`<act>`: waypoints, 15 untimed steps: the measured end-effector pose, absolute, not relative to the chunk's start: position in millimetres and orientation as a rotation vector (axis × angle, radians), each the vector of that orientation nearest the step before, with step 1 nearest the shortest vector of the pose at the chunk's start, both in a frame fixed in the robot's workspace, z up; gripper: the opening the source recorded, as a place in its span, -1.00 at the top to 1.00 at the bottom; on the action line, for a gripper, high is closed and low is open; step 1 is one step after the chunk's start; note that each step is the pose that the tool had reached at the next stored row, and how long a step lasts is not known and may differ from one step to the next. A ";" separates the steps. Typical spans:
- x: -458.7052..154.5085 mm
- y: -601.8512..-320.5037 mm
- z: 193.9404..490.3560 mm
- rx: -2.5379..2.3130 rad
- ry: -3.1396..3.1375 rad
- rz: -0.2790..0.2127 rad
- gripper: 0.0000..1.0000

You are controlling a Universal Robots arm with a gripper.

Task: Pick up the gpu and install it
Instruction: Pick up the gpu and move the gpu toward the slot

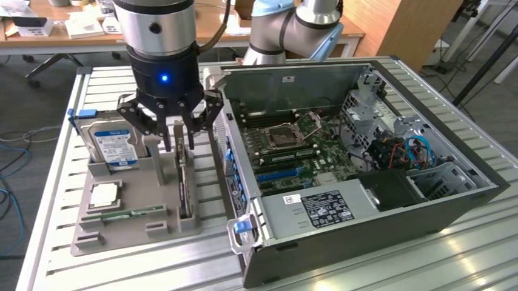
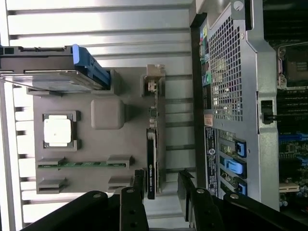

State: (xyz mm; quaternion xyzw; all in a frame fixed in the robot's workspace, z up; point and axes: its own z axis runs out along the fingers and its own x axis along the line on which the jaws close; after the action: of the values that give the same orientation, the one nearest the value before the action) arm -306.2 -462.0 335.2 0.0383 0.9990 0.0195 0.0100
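- Grey plastic tray [image 1: 137, 206] sits on the slatted metal table [image 1: 162, 267], at the exterior view's left of the open computer case [image 1: 453, 212].
- I see the gpu [image 1: 184, 194] standing on its long edge in a narrow slot of that tray, along the side nearest the case. It is not lifted and not installed.
- From the wrist camera the gpu [image 2: 151, 144] reads as a thin strip, brownish for most of its length and black at the end closest to the tool.
- My gripper [image 1: 179, 145] hangs directly over the card with its jaws part open and nothing in them.
- In the wrist view the gripper [image 2: 162, 185] straddles the card's dark end. One of the fingers [image 2: 139, 185] is just beside it, the other stands apart. I cannot tell whether the near one touches.
- Also in the tray: a blue-labelled hard drive [image 1: 113, 142] propped upright, a square processor chip [image 1: 105, 195], and a green memory stick [image 1: 121, 213] standing on its long edge.
- Inside the case the motherboard [image 1: 299, 151] is exposed.
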 end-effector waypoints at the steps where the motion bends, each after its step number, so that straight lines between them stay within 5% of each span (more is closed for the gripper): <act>1: -306.2 -462.0 333.4 0.120 3.119 0.061 0.18; 15: -306.2 -462.0 308.0 0.120 3.119 0.061 0.18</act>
State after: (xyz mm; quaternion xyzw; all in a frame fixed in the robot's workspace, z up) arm -306.2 -462.0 308.0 0.0383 0.9990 0.0196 0.0100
